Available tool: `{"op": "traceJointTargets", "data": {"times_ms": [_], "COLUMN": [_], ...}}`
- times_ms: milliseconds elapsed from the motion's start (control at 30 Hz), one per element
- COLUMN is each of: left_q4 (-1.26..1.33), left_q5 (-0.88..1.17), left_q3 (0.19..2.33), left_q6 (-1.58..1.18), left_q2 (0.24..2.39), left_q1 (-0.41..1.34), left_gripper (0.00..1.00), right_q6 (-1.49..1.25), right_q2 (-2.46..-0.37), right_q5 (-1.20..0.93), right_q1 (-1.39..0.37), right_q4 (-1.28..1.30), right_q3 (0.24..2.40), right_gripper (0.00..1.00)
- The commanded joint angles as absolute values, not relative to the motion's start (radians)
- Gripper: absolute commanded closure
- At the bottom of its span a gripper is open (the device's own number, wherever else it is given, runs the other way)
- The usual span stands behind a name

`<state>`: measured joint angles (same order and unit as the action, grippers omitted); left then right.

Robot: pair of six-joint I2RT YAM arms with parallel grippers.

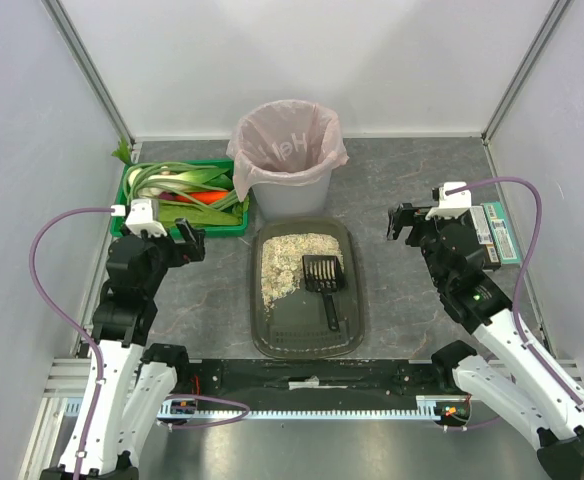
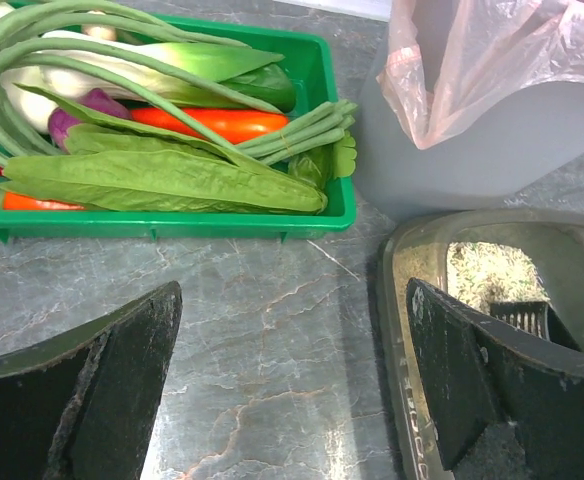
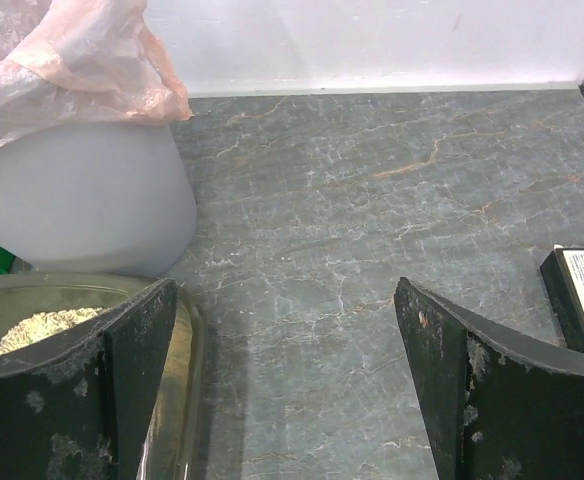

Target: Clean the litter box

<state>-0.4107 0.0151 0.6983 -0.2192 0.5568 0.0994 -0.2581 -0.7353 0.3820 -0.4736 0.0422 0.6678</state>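
Note:
The dark olive-grey litter box (image 1: 259,305) lies at the table's middle, with beige litter (image 1: 294,260) heaped in its far half. A black slotted scoop (image 1: 322,280) lies inside it, handle toward me. My left gripper (image 1: 190,243) is open and empty above the table, left of the box. In the left wrist view (image 2: 292,390) the box rim (image 2: 397,330), litter (image 2: 487,275) and scoop (image 2: 522,315) show beside its right finger. My right gripper (image 1: 402,222) is open and empty, right of the box. In the right wrist view (image 3: 282,380) the box rim (image 3: 187,340) lies by its left finger.
A grey bin with a pink bag (image 1: 287,160) stands just behind the litter box. A green crate of vegetables (image 1: 182,195) sits at the back left. A small dark box with a label (image 1: 497,232) lies at the right edge, also in the right wrist view (image 3: 577,295).

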Motion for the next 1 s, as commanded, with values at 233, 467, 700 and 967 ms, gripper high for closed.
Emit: {"op": "traceJointTargets", "data": {"times_ms": [233,467,700,967], "left_q4": [-0.327,-0.255,-0.178,-0.199], "left_q5": [-0.196,0.035,0.104,0.126], "left_q3": [0.782,0.905,0.882,0.851], "left_q6": [-0.302,-0.313,-0.253,-0.189], "left_q2": [0.571,0.721,0.779,0.781], "left_q1": [0.095,0.098,0.166,0.224], "left_gripper": [0.02,0.22,0.22,0.21], "right_q6": [-0.290,-0.307,-0.293,-0.494], "right_q2": [-0.831,-0.951,-1.089,-1.345], "right_q5": [0.241,-0.073,0.089,0.265], "right_q1": [-0.471,-0.472,-0.789,-1.038], "right_q4": [0.288,0.466,0.639,0.745], "right_q3": [0.893,1.002,1.078,1.189], "right_gripper": [0.08,0.21,0.29,0.33]}}
